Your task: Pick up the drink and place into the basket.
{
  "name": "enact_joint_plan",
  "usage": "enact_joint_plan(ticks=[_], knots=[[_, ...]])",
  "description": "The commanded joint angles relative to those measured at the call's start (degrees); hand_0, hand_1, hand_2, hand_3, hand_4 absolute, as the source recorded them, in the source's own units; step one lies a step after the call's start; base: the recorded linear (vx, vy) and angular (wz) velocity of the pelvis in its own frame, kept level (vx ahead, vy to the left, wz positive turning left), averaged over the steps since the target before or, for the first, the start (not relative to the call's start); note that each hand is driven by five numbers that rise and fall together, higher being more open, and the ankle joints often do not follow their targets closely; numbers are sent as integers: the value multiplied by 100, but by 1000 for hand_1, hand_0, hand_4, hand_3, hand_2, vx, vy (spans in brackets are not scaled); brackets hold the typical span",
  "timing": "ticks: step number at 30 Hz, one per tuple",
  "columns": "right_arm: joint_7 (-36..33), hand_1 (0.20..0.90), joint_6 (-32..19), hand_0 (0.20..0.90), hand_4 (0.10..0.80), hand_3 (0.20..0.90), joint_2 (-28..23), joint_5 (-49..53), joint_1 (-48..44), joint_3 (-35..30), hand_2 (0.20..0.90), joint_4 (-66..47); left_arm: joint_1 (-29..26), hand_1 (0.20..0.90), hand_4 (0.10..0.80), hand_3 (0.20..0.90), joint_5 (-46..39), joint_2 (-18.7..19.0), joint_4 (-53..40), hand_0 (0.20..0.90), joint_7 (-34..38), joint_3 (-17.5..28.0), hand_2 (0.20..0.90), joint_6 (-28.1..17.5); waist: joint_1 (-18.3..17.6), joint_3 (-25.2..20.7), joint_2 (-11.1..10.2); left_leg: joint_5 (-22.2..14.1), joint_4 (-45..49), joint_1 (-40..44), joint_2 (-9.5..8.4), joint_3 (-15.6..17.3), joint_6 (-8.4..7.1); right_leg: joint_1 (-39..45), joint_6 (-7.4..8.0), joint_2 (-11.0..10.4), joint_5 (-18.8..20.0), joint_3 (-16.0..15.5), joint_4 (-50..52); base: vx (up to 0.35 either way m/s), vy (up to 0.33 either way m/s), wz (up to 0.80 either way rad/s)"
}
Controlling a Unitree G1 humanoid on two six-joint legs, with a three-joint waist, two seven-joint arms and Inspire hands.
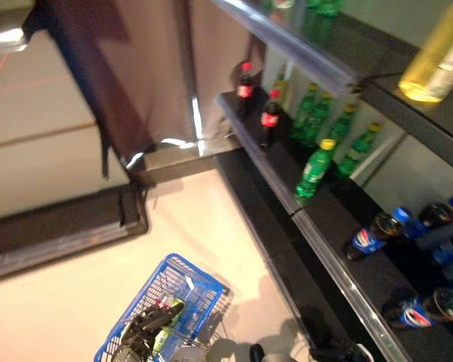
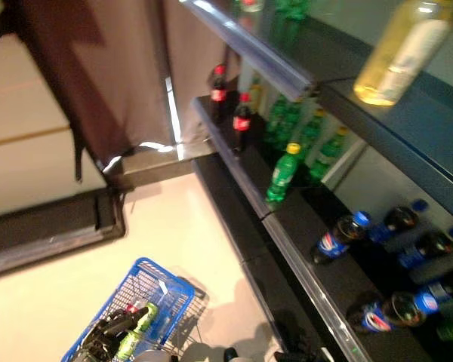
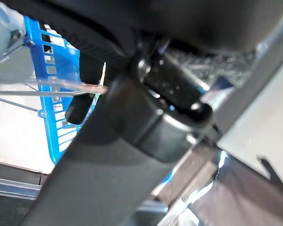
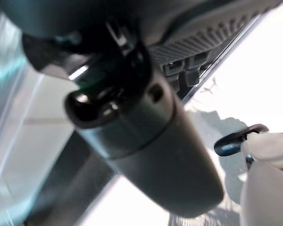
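Your green drink bottle [image 1: 168,323] lies inside the blue basket [image 1: 200,285], low in the head views, above the pale floor [image 1: 196,226]. The left hand [image 1: 145,323] holds that basket by its handle, above the bottle. In the left wrist view the blue basket wall [image 3: 54,94] shows past the hand's dark bulk. The right hand [image 4: 146,141] fills its own wrist view from very close; its fingers are fully open.

Beyond the basket, to your right, a dark shelf [image 1: 287,200] carries an upright green bottle [image 1: 315,169] at its front edge, more green bottles [image 1: 340,128] behind, two cola bottles [image 1: 269,118] farther along, and blue-labelled bottles [image 1: 374,235] standing nearer. A yellow bottle [image 1: 438,56] sits on the shelf above.
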Motion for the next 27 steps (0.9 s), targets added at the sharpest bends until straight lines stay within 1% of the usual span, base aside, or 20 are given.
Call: enact_joint_plan(ticks=[1,2,3,4,5,6,7,8,9,10,11,13,15,16,19,20,22,23,25,27], knots=[[-103,900,-154,900,800,900,-79,228,45,-129,900,-36,-321,300,100,200,279,505,-303,300,-390,-130,300,-463,-305,61,-441,-492,235,-101,-356,376,125,-171,559,-466,399,-516,-56,8,222,-149],[-57,900,-178,900,800,900,-85,200,45,-157,900,-30,-353,300,100,200,212,532,-307,300,-342,-139,300,-455,-340,73,-458,-550,200,-60,-383,395,146,-278,634,-521,510,-494,-70,-4,84,-110],[-57,900,-178,900,800,900,-85,200,45,-157,900,-30,-353,300,100,200,212,532,-307,300,-342,-139,300,-455,-340,73,-458,-550,200,-60,-383,395,146,-278,634,-521,510,-494,-70,-11,96,-141],[97,900,-216,900,800,900,-98,-2,42,-247,900,-58,-445,300,100,200,38,621,-374,300,-221,-141,300,-405,-381,119,-509,-718,103,84,-452,441,169,-611,870,-757,931,-678,-234,-12,96,-101],[110,900,-194,900,800,900,-95,11,40,-261,900,-67,-457,300,100,200,34,641,-403,300,-214,-139,300,-398,-370,126,-520,-744,85,113,-466,452,156,-677,917,-829,1036,-793,-309,-48,123,-214],[119,900,-93,900,800,900,-57,-24,7,-265,900,-111,-446,300,100,200,-82,698,-532,300,-85,-121,300,-359,-296,158,-506,-772,76,168,-434,544,112,-791,958,-982,1144,-1151,-316,-41,45,-125],[119,900,-93,900,800,900,-57,-24,7,-265,900,-111,-446,300,100,200,-82,698,-532,300,-85,-121,300,-359,-296,158,-506,-772,76,168,-434,544,112,-791,958,-982,1144,-1151,-316,-209,50,-202],[91,900,-18,900,800,900,-25,-56,4,-277,900,-117,-405,300,100,200,-95,779,-616,300,-58,-27,300,-344,-179,165,-443,-759,74,152,-334,819,140,-668,908,-1086,1004,-1437,-103,-190,22,-122],[89,900,-11,900,800,900,-22,-44,2,-276,900,-114,-407,300,100,200,-80,785,-613,300,-73,-20,300,-339,-176,153,-455,-733,63,131,-343,836,143,-681,905,-1099,1009,-1434,-96,-293,20,-170],[69,900,-39,900,800,900,-6,53,5,-294,900,-71,-418,300,100,200,-47,804,-575,300,-74,-20,300,-358,-177,97,-419,-643,11,55,-307,964,203,-625,851,-1070,881,-1439,118,-315,-7,-124],[34,900,-41,900,800,900,20,85,-4,-351,900,-15,-437,300,100,200,17,802,-494,300,-65,-45,300,-401,-160,-9,-349,-513,-116,-21,-240,1179,314,-549,771,-1018,749,-1493,585,-352,-14,-111],[8,900,-34,900,800,900,26,72,-47,-339,900,48,-457,300,100,200,12,769,-428,300,-23,-83,300,-444,-139,-112,-274,-412,-243,-53,-199,1277,392,-571,689,-1012,720,-1575,967,-244,-37,-81],[-4,900,-23,900,800,900,32,70,-65,-325,900,55,-464,300,100,200,-1,759,-425,300,-1,-98,300,-441,-128,-137,-260,-398,-269,-59,-201,1281,414,-568,665,-1014,730,-1598,1025,-119,-79,-82],[-20,900,12,900,800,900,60,26,-146,-261,900,111,-487,300,100,200,-42,729,-414,300,104,-151,300,-439,-55,-241,-247,-370,-362,-65,-219,1296,448,-454,608,-1011,707,-1710,977,-129,-202,-106],[-3,900,35,900,800,900,137,-12,-229,-184,900,155,-508,300,100,200,31,731,-396,300,154,-164,300,-405,81,-351,-319,-378,-372,-72,-221,1381,397,-129,628,-1103,668,-1970,439,-102,-271,-127],[-21,900,135,900,800,900,178,39,-283,-150,900,125,-477,300,100,200,52,760,-403,300,145,-157,300,-371,112,-411,-364,-387,-367,-44,-167,1477,341,-8,669,-1126,628,-2063,172,-72,-273,-95],[-1,900,254,900,800,900,174,-26,-331,-131,900,114,-430,300,100,200,11,778,-402,300,80,-149,300,-376,77,-441,-345,-348,-404,20,-42,1598,261,72,681,-1026,422,-2070,35,-41,-170,-41],[14,900,295,900,800,900,151,-108,-317,-143,900,142,-388,300,100,200,-13,761,-433,300,44,-161,300,-371,47,-446,-337,-304,-403,33,42,1679,178,155,677,-933,299,-1985,-83,-3,-57,-23],[-16,900,338,900,800,900,138,-143,-269,-156,900,101,-359,300,100,200,-1,692,-552,300,49,-183,300,-350,89,-413,-363,-261,-321,-44,96,1664,85,255,675,-928,280,-1952,-234,-55,-63,-21],[-34,900,349,900,800,900,132,-88,-261,-143,900,64,-381,300,100,200,12,667,-590,300,47,-226,300,-365,111,-386,-374,-243,-282,-101,130,1662,54,271,672,-958,271,-2011,-255,-84,-49,-9]])
